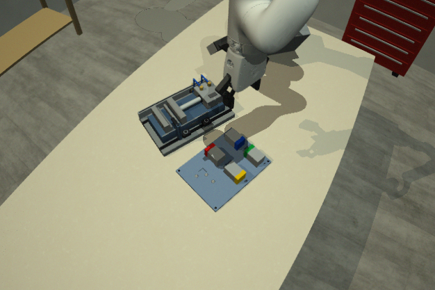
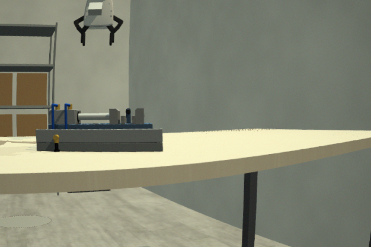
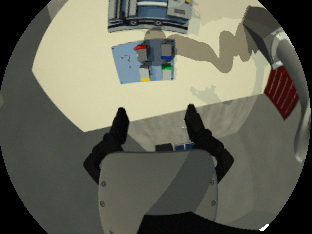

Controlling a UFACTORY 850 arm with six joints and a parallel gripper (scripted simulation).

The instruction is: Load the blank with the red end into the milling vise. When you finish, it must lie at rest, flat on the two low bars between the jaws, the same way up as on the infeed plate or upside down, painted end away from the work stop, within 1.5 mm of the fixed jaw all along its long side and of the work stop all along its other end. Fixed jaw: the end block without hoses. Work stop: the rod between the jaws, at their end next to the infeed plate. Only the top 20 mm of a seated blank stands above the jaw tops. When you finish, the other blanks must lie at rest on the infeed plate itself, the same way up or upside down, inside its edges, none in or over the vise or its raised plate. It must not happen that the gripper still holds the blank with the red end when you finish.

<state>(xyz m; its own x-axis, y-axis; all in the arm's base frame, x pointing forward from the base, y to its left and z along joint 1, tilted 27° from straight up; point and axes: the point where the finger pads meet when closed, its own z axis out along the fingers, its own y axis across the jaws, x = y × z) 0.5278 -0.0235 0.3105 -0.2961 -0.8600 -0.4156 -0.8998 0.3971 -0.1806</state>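
My gripper wide open, holding nothing, touching nothing, hanging high above the vise, red-end blank lying beside the vise

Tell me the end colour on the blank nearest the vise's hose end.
Blue. The blue-ended blank shows best in the top view, at the infeed plate's edge nearest the arm.

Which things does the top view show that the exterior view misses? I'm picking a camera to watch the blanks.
Top only: the infeed plate with four blanks, red-ended, blue-ended, green-ended and yellow-ended, and a red drawer cabinet.
Exterior only: the open gripper's height well above the vise, a shelf rack, and a table leg.
Both: vise, gripper, table.
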